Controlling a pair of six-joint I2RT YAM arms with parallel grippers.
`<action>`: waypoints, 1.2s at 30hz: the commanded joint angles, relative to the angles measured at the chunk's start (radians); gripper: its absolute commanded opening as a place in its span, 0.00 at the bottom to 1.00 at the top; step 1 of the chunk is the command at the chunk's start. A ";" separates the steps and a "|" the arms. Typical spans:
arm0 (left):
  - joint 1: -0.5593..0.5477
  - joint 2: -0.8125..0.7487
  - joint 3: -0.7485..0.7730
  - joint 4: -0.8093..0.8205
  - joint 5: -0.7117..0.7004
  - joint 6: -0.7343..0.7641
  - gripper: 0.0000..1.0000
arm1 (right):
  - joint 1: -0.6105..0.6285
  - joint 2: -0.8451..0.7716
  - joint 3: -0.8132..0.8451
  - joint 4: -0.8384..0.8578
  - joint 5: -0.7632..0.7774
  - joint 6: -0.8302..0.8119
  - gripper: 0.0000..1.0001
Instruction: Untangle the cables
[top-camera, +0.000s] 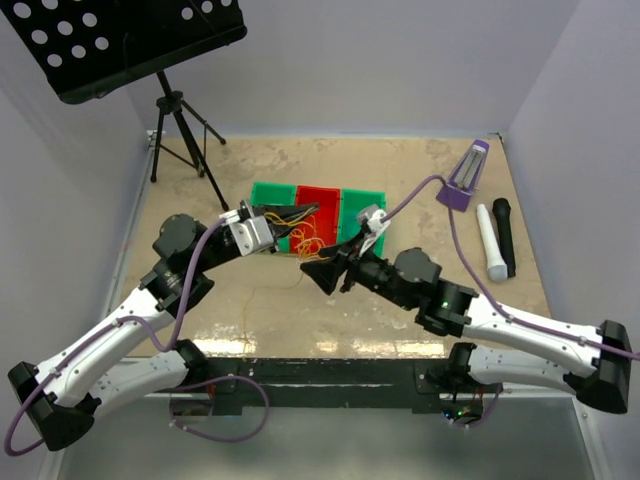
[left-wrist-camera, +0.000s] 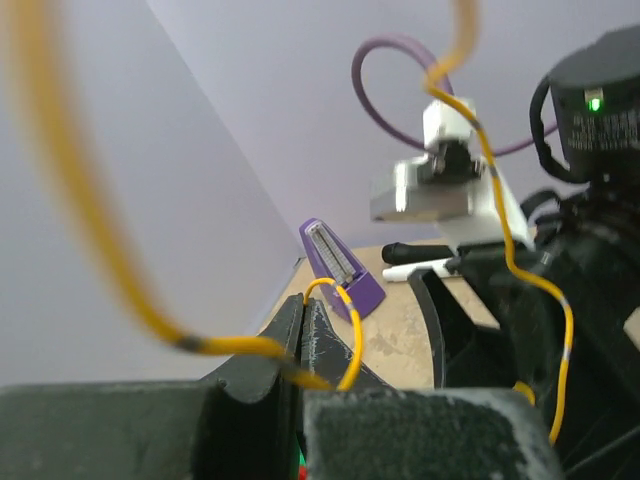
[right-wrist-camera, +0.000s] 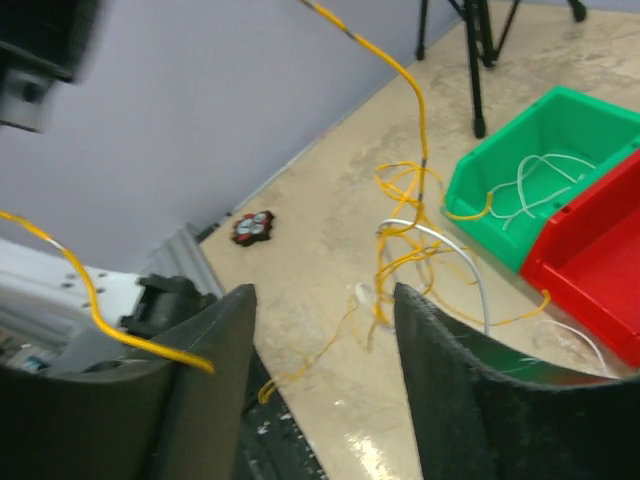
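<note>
A yellow-orange cable (top-camera: 308, 240) hangs tangled in front of the coloured bins (top-camera: 268, 192). My left gripper (top-camera: 288, 226) hovers over the bins, and in the left wrist view it (left-wrist-camera: 300, 335) is shut on a loop of the yellow cable (left-wrist-camera: 352, 330). My right gripper (top-camera: 322, 272) sits just right of the tangle, above the table. In the right wrist view it (right-wrist-camera: 322, 335) is open and empty, with a yellow strand (right-wrist-camera: 95, 305) draped over its left finger. The yellow tangle (right-wrist-camera: 405, 235) and a white cable (right-wrist-camera: 455, 247) are beyond it. No blue-teal cable is visible.
A green bin (right-wrist-camera: 560, 125) holds white cable, with a red bin (right-wrist-camera: 605, 240) beside it. A purple metronome (top-camera: 466, 178), a white microphone (top-camera: 489, 242) and a black microphone (top-camera: 503, 232) lie at the right. A music stand tripod (top-camera: 178, 130) stands back left. A small red-black object (right-wrist-camera: 252, 227) lies near the wall.
</note>
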 joint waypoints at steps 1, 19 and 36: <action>0.005 0.003 0.058 0.017 0.029 -0.038 0.00 | 0.037 0.098 0.037 0.165 0.257 -0.062 0.53; 0.005 -0.014 0.038 -0.019 0.011 -0.032 0.00 | 0.083 -0.058 0.001 0.103 0.354 0.004 0.58; 0.005 -0.003 0.082 0.015 0.098 -0.108 0.00 | 0.083 0.257 0.110 0.299 0.431 -0.058 0.22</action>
